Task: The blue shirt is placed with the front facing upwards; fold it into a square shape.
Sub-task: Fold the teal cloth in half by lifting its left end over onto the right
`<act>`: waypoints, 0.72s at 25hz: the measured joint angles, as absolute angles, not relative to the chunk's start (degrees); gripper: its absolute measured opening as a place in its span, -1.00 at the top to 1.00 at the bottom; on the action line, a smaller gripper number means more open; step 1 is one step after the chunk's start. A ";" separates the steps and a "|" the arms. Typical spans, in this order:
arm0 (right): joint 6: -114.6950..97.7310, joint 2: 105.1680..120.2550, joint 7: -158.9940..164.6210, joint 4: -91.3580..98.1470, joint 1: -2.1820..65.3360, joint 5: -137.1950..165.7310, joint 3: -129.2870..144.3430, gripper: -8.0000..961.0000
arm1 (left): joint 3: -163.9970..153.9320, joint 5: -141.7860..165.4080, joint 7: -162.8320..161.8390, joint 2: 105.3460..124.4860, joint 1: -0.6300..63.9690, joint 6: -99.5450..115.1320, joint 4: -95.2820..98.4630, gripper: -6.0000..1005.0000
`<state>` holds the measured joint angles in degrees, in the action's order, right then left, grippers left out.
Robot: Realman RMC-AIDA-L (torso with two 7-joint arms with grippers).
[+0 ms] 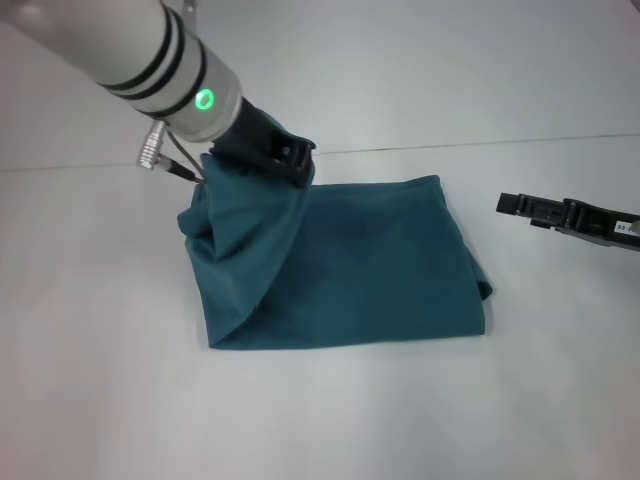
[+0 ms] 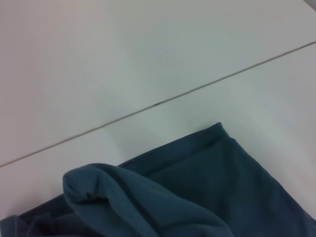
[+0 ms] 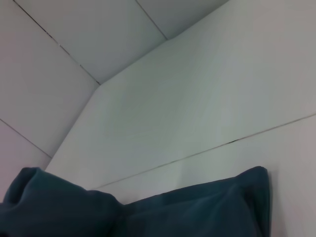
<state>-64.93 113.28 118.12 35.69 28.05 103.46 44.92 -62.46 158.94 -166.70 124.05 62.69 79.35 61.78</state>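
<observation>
The blue shirt lies on the white table as a folded, roughly rectangular teal bundle, plain side up, with no print showing. My left gripper is over the bundle's far left corner, shut on a raised fold that drapes down in a bunched ridge to the near left corner. That lifted fold of the shirt fills the near part of the left wrist view. My right gripper hovers off the shirt's right side, apart from the cloth. The right wrist view shows the shirt along one edge.
The white table spreads around the shirt on all sides. A thin seam runs across it just beyond the shirt's far edge. Behind that stands a pale wall.
</observation>
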 joint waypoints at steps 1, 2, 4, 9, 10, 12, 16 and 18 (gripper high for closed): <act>-64.93 113.30 118.12 35.68 28.06 103.47 44.92 -0.85 | -62.93 158.85 -166.81 124.07 62.82 79.08 61.58 0.68; -64.94 113.30 118.12 35.66 28.06 103.62 44.91 -0.85 | -63.46 158.75 -166.91 124.09 62.96 78.76 61.34 0.68; -64.94 113.35 118.12 35.62 28.10 104.03 44.88 -0.85 | -64.23 158.57 -166.99 124.13 63.20 78.05 61.14 0.68; -64.95 113.45 118.13 35.58 28.16 104.26 44.88 -0.85 | -64.56 158.34 -167.41 124.38 63.82 76.79 61.08 0.68; -64.95 113.46 118.14 35.58 28.17 104.26 44.85 -0.85 | -64.58 158.29 -167.52 124.41 63.91 76.62 61.05 0.68; -64.98 113.46 118.19 35.58 28.18 104.26 44.78 -0.85 | -65.24 157.91 -167.94 124.51 64.22 75.92 60.64 0.68; -65.02 113.41 118.26 35.58 28.21 104.26 44.77 -0.84 | -67.72 157.53 -169.21 124.55 64.64 73.65 59.22 0.68; -64.99 113.44 118.28 35.58 28.21 104.26 44.81 -0.84 | -68.34 157.48 -169.47 124.55 65.28 72.64 58.11 0.68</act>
<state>-64.99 113.44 118.28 35.58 28.21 104.26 44.81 -68.34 157.48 -169.47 124.55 65.28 72.64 58.11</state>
